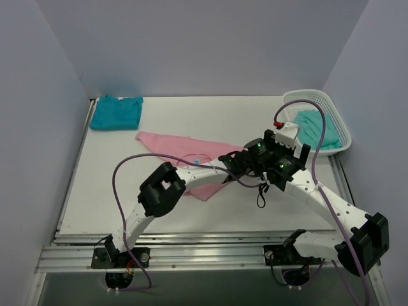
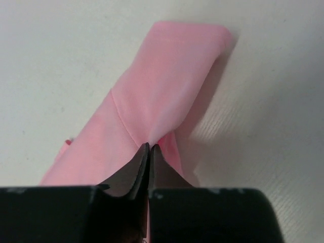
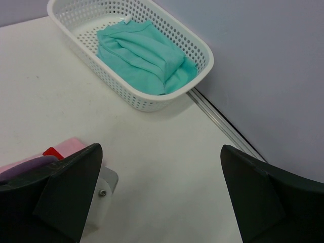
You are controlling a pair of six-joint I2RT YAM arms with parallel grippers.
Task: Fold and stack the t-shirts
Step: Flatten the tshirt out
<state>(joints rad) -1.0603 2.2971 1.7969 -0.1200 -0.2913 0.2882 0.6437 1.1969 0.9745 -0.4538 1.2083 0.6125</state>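
**Step in hand.** The work stands at the second of three shirts.

- The deep teal shirt lies folded flat, well to the left of the pink shirt and beyond it, touching nothing. I judge it finished and marking the place for the stack.
- The pink shirt lies mid-table, partly folded and uneven, tapering to a long point on its left side.
- At the right end of the pink shirt, the left claw is closed to a narrow slit, with a ridge of pink cloth gathered at its tips. I read this as a pinch on the hem, with the cloth drawn up into a fold.
- Just right of the pink shirt, the right claw stands wide and holds nothing.
- Further right of the pink shirt, the mint shirt lies crumpled in the white basket, not yet begun.

**Next move.** In my judgement, the pinched edge should be carried low across the pink shirt and laid down square. The free right claw could pin the cloth against dragging.

**Surface and room.** The table is white, matt and faintly textured. Pale lilac-grey walls close it on three sides. A metal rail runs along the near side of the pink shirt, carrying both arm bases.
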